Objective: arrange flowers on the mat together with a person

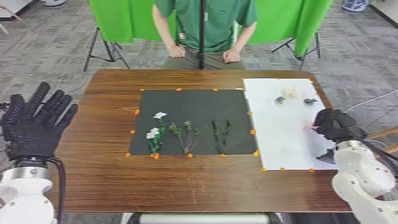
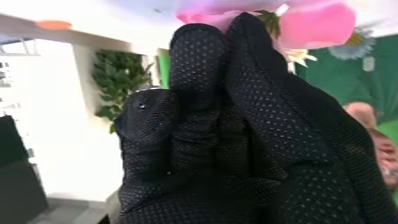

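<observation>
Head view is showing the right hand (image 1: 336,125) sitting at the outer edge of the white mat (image 1: 275,135), right by the pink flower (image 2: 315,25). I can't tell how far open that hand is, or if it is holding the flower or just touching it. In the right wrist view, the pink petals are showing big, right up against the black glove. Farther up the white mat, a cream flower (image 1: 290,92) and two little blue flowers (image 1: 309,101) are lying close together. Next to it, on the dark mat (image 1: 191,107), the white flowers (image 1: 160,115), the leafy stems (image 1: 187,132) and the thin stems (image 1: 221,135) are lying side by side. The left hand (image 1: 31,130) is waiting beside the brown table (image 1: 169,187), wide open and holding nothing. It looks like the robot is working on the pink flower's turn. If the hand isn't holding it yet, the next move is needing a soft pinch, then a slow lift, maybe over to the stems, without squashing the petals or bumping the blue flowers.
</observation>
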Controlling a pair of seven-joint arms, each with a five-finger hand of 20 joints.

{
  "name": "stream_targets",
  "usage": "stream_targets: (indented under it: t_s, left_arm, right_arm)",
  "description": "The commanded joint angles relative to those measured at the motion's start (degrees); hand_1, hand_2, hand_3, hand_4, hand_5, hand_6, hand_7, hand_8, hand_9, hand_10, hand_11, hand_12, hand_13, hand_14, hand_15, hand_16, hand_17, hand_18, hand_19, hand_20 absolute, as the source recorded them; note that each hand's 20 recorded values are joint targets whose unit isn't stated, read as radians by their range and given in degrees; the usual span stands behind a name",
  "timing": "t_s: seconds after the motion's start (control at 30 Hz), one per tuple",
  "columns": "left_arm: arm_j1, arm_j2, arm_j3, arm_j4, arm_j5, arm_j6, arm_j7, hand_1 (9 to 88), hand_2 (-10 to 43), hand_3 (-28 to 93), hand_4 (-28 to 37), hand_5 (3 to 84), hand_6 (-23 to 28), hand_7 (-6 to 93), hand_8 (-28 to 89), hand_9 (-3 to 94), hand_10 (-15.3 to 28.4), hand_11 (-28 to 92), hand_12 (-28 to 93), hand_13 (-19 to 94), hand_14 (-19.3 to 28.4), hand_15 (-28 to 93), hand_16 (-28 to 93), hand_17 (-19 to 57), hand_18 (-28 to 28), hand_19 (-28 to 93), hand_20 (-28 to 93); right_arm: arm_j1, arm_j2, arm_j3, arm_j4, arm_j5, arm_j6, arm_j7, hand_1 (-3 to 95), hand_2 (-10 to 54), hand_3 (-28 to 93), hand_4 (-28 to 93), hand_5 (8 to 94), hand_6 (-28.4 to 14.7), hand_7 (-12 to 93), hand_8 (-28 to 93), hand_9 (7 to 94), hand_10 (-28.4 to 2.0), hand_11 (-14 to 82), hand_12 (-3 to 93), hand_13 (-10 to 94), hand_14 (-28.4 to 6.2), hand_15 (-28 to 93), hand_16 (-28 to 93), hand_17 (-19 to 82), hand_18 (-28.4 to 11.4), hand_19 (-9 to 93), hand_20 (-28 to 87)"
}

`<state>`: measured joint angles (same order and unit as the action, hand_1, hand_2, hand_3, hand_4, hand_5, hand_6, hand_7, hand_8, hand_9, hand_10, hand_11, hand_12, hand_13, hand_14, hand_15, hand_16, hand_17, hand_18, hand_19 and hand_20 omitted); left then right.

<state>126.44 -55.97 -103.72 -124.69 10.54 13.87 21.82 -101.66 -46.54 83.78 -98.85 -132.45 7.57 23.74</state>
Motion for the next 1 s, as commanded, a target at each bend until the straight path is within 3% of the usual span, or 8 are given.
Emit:
stream_targets:
  t_s: [0.03,0.27,0.37,0.5,0.6,0.67,0.7,1.0]
  left_arm:
    - [1.0,0.24,-0.07,0.45,0.96,-1.54,0.46,27.0,12.4,59,-28.3,40.4,4.9,9.6,-10,25.2,13.4,15,8,10,8.9,18,-7,-4.4,12.7,29,9]
    - [2.2,0.12,-0.89,-0.02,0.59,-1.1,1.14,39.5,17.6,22,-27.9,38.9,5.8,5.9,-9,20.8,11.2,12,5,6,4.7,9,-8,-8.2,6.0,14,8]
    - [1.6,0.32,-0.01,0.09,0.25,-0.93,1.58,40.9,20.1,9,-21.3,36.6,7.4,3.8,-8,19.4,10.7,10,4,6,4.1,6,-8,-8.0,5.3,12,7]
    - [0.7,0.67,0.54,0.44,0.83,-1.19,1.05,40.2,18.8,16,-24.3,29.5,5.1,5.9,-9,16.5,10.0,10,3,6,5.0,7,-8,-5.9,6.0,14,8]
    - [0.8,0.9,0.16,-0.09,2.09,0.99,-0.03,41.8,21.4,5,-19.3,27.4,4.4,5.9,-10,16.4,10.0,8,2,7,5.4,6,-8,-7.2,5.6,11,7]
    - [1.0,0.69,-0.47,0.1,3.48,0.0,-0.85,42.2,23.2,-1,-17.1,30.0,5.6,4.9,-9,17.0,10.3,7,3,4,4.1,4,-7,-9.9,3.2,8,6]
    - [1.0,0.76,-0.46,-0.08,3.67,0.62,-0.75,42.2,24.7,-4,-15.6,35.0,7.7,3.4,-8,18.2,10.9,7,4,2,2.8,1,-7,-12.6,0.6,5,5]
    - [-0.4,1.59,0.52,0.64,2.07,0.0,-0.5,41.8,25.1,-3,-15.6,36.5,7.3,3.4,-7,20.1,11.4,7,5,3,4.1,2,-6,-10.5,1.4,7,5]
  right_arm:
    - [2.9,-0.3,-3.3,-8.5,-4.7,6.1,-2.8,66.1,-9.5,63,-28,66.6,4.4,51,-1,77.8,-6.6,17.1,50.1,72,0.6,45,50,48,-11.2,86,50]
    - [18.7,-4.4,-18.0,-10.8,-6.5,7.1,-8.3,65.8,-9.5,63,-28,66.0,4.6,51,0,77.6,-6.5,17.0,50.6,72,0.9,45,50,47,-10.8,86,50]
    - [26.2,-7.8,-25.0,-8.9,-6.1,5.4,-10.4,65.7,-9.5,63,-28,65.8,4.7,51,0,77.6,-6.5,17.0,50.6,72,1.1,45,50,47,-10.8,86,50]
    - [34.1,-11.1,-33.4,-5.3,-4.8,2.5,-12.4,65.5,-9.5,63,-28,65.7,4.8,52,0,77.5,-6.4,17.1,50.8,72,1.1,45,50,47,-10.7,86,50]
    - [38.2,-13.5,-38.2,-3.2,-6.1,-4.8,-14.9,65.4,-9.5,64,-28,65.7,4.8,52,0,77.4,-6.4,17.1,50.9,72,1.1,45,50,47,-10.7,86,50]
    - [40.6,-15.6,-41.4,-0.3,-5.9,-6.6,-16.1,65.4,-9.5,63,-28,65.5,4.9,52,0,77.3,-6.4,17.1,50.9,71,1.0,45,50,47,-10.7,86,50]
    - [42.0,-16.4,-43.0,1.2,-5.5,-7.6,-16.3,65.3,-9.5,63,-28,65.4,4.9,52,0,77.3,-6.4,17.1,50.7,71,1.0,45,50,47,-10.7,86,50]
    - [47.7,-20.0,-52.0,10.5,-7.9,-10.5,-15.0,65.2,-9.5,64,-28,65.3,4.8,52,0,77.1,-6.5,17.1,51.0,71,0.8,44,50,47,-10.9,85,50]
